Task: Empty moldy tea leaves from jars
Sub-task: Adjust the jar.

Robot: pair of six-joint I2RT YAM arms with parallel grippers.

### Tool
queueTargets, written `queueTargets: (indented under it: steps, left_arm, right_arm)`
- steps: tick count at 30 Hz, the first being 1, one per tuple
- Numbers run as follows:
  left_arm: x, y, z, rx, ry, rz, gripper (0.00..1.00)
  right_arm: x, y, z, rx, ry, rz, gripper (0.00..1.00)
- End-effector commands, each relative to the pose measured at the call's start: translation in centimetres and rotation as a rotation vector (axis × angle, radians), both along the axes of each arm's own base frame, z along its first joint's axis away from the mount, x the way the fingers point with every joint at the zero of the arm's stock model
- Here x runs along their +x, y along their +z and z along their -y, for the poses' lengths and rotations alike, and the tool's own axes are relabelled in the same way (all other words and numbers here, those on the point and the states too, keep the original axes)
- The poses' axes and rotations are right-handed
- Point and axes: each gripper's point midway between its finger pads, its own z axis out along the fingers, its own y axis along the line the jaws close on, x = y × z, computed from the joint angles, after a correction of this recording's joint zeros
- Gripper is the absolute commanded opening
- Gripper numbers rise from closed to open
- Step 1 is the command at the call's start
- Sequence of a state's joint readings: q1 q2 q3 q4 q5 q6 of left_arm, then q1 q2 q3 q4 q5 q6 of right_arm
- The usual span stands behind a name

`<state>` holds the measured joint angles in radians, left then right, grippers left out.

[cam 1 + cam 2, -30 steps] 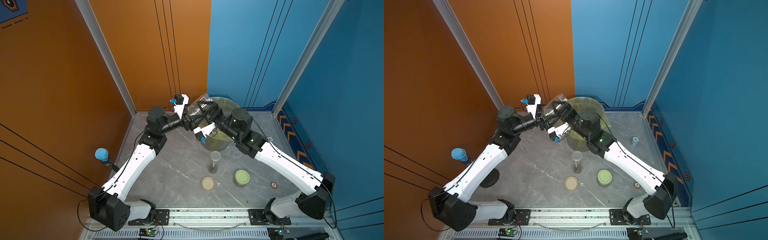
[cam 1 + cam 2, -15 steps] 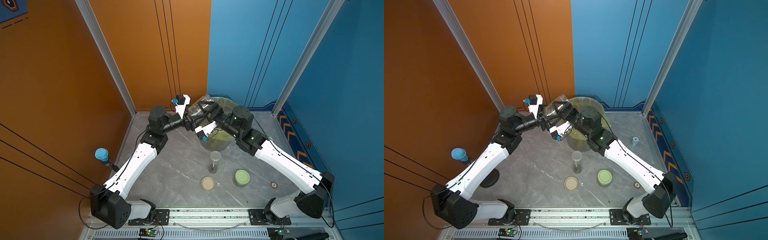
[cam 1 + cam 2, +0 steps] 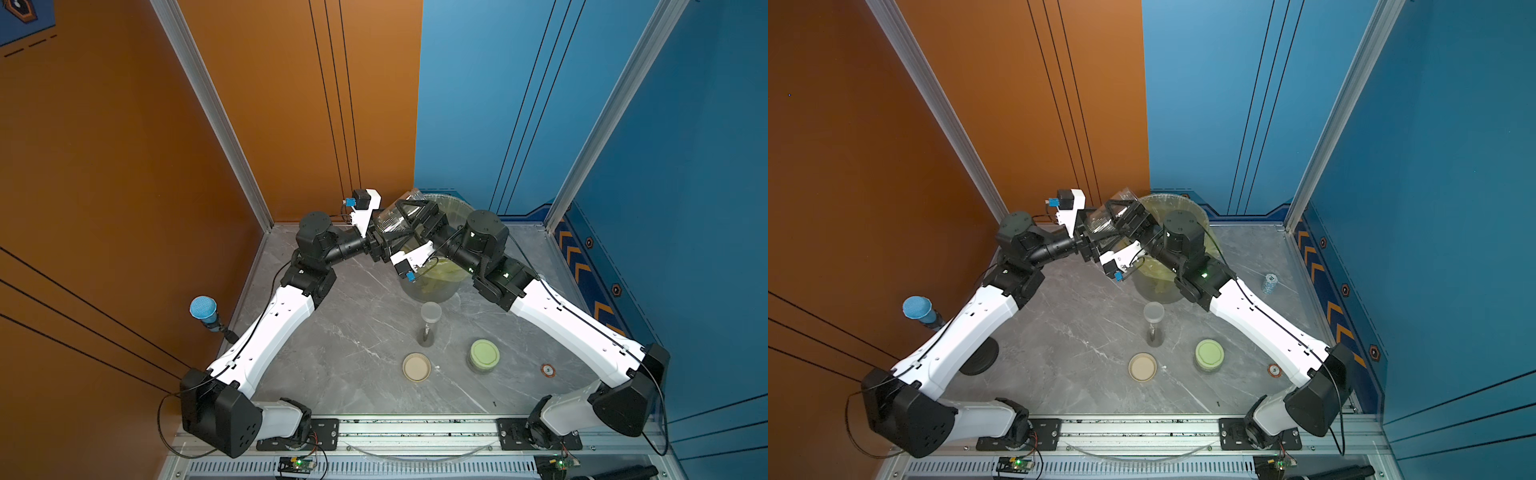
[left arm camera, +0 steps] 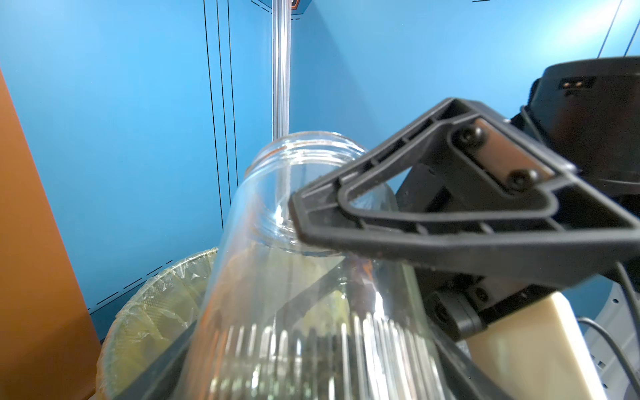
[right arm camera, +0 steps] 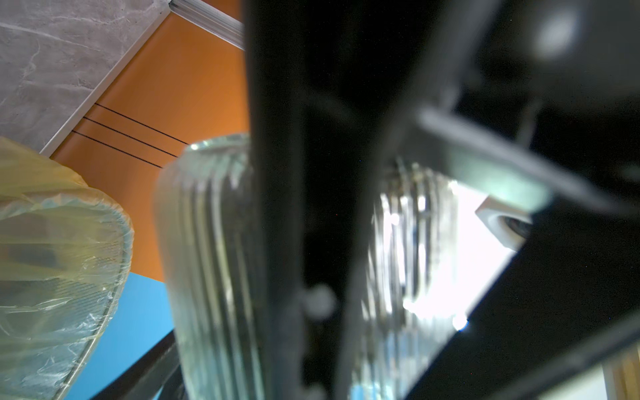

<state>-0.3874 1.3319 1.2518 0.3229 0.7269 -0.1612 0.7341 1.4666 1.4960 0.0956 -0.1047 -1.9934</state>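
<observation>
The wide clear jar (image 3: 395, 220) (image 3: 1100, 222) hangs lidless and tilted over the near left rim of the bin (image 3: 457, 203). My left gripper (image 3: 388, 235) is shut on its ribbed lower body (image 4: 294, 277). My right gripper (image 3: 407, 222) straddles the same jar from the other side. One of its fingers (image 4: 433, 221) lies across the jar's shoulder, and I cannot tell whether it presses. The tall narrow jar (image 3: 429, 322) stands lidded with dark tea leaves (image 3: 426, 333) at its bottom. The short jar with the pale green lid (image 3: 484, 354) stands to its right.
A beige lid (image 3: 416, 366) lies alone on the grey table, left of the short jar. The bin's yellow bag (image 5: 69, 242) fills the back middle. A small round disc (image 3: 547, 370) lies at the right, and a small cylinder (image 3: 1270, 283) stands by the right wall.
Both arms have shifted slightly toward the bin with the wide jar, which stays tilted between the two grippers. The jars on the table have not moved.
</observation>
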Motion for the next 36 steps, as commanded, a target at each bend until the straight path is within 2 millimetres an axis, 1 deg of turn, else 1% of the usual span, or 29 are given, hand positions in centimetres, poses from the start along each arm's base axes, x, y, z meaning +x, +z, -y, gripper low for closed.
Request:
queueTargets:
  steps: [1,9,12,15,17,19,23,26,29,32,36]
  left_arm:
    - [-2.1,3.8,0.0,-0.041,-0.045,0.149,0.25]
    - [-2.0,3.7,0.0,-0.040,-0.046,0.148,0.25]
    - [-2.0,3.5,0.0,-0.038,-0.046,0.145,0.26]
    - [-1.9,3.5,0.0,-0.036,-0.044,0.147,0.31]
    - [-1.8,3.4,-0.1,-0.035,-0.038,0.144,0.37]
    - [-1.6,3.3,-0.2,-0.035,-0.033,0.141,0.46]
    - [-1.1,3.0,-0.5,-0.033,-0.013,0.136,0.57]
    - [-1.0,3.0,-0.6,-0.033,-0.006,0.137,0.65]
    - [-0.9,2.9,-0.7,-0.033,0.002,0.135,0.69]
    - [-0.8,2.9,-0.8,-0.033,0.011,0.135,0.71]
    - [-0.6,2.9,-1.1,-0.036,0.025,0.133,0.73]
  right_arm:
    - [0.3,1.5,0.4,0.034,-0.004,0.001,0.94]
    - [0.2,1.2,0.2,0.022,0.003,-0.001,0.78]
    - [0.0,1.2,0.1,0.020,0.009,0.000,0.70]
    - [-0.2,1.2,0.0,0.017,0.013,-0.002,0.60]
    - [-0.2,1.2,0.0,0.019,0.011,-0.004,0.51]
    - [-0.2,1.2,0.1,0.023,0.008,-0.006,0.44]
    - [-0.1,1.1,0.1,0.027,0.001,-0.013,0.39]
    - [0.0,1.3,0.1,0.038,-0.002,-0.017,0.39]
    - [0.0,1.5,0.2,0.046,-0.005,-0.018,0.37]
    - [0.1,1.5,0.2,0.048,-0.006,-0.019,0.33]
    - [0.1,1.6,0.2,0.051,-0.004,-0.020,0.33]
